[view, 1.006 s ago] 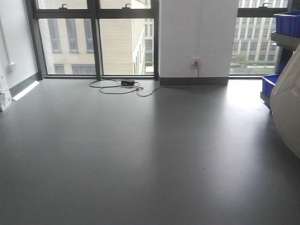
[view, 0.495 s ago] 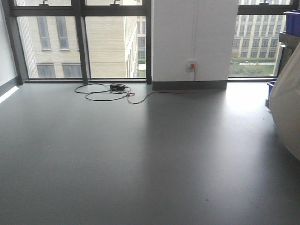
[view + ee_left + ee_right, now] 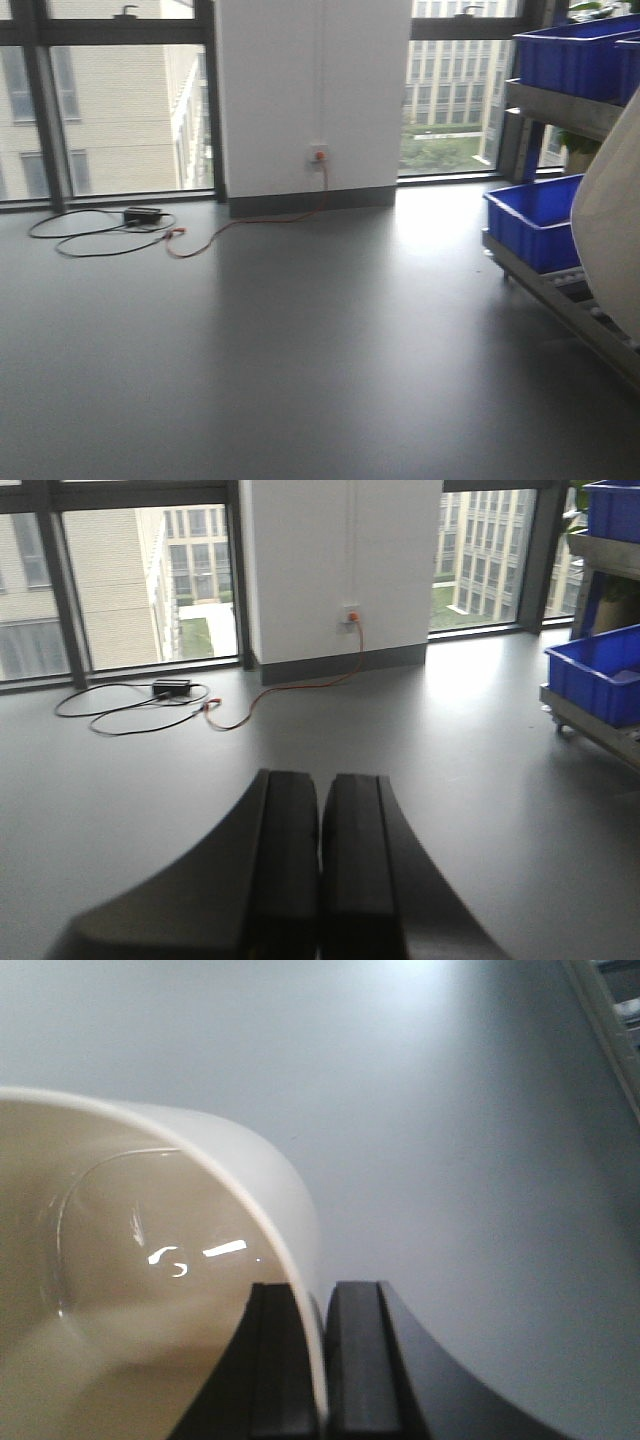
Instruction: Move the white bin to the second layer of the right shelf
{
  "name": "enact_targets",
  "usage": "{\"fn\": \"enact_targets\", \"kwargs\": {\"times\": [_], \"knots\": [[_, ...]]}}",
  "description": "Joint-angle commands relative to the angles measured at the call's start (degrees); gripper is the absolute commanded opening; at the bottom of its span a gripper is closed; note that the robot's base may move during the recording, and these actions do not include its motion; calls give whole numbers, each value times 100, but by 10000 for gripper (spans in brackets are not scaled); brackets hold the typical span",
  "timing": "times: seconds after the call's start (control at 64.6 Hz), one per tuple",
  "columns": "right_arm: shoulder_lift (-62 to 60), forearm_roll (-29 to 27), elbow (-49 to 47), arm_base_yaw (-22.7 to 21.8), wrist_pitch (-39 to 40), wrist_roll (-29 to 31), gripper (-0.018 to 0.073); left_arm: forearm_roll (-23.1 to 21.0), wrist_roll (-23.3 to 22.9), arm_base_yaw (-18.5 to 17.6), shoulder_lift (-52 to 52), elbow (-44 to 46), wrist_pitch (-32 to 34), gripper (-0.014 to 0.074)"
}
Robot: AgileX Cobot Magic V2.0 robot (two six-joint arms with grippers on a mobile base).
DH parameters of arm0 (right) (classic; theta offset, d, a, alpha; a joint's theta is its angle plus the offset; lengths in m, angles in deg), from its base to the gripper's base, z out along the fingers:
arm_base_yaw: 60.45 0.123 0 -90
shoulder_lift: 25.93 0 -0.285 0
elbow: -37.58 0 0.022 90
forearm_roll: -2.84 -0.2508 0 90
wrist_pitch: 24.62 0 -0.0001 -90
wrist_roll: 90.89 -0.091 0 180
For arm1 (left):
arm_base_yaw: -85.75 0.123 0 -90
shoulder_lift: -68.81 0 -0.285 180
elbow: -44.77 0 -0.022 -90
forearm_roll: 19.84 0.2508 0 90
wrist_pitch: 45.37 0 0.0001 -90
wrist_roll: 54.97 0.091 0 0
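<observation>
The white bin (image 3: 130,1290) fills the left of the right wrist view, held above the grey floor. My right gripper (image 3: 322,1360) is shut on its rim, one finger inside the wall and one outside. The bin's outer wall also shows at the right edge of the front view (image 3: 612,240). The steel rack (image 3: 556,106) stands at the right, and a roller level (image 3: 585,300) with a flat front rail runs low beside the bin. My left gripper (image 3: 320,860) is shut and empty, held over the floor.
Blue crates sit on the rack's upper level (image 3: 570,55) and lower level (image 3: 535,225); one also shows in the left wrist view (image 3: 600,675). A white pillar (image 3: 310,90) with a wall socket stands between windows. A black cable and adapter (image 3: 140,215) lie on the floor.
The front view has swung to the right: the pillar and cable shifted left, and the rack with blue crates came further into view. The white bin stays at the right edge.
</observation>
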Motion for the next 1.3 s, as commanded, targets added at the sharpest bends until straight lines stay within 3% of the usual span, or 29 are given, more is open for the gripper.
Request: {"fn": "enact_targets", "kwargs": {"times": [0.0,1.284], "knots": [[12,-41,-179,-30,452,22,47,0,-17,-20,-87,-211,487,85],[12,-41,-179,-30,445,22,47,0,-17,-20,-87,-211,487,85]]}}
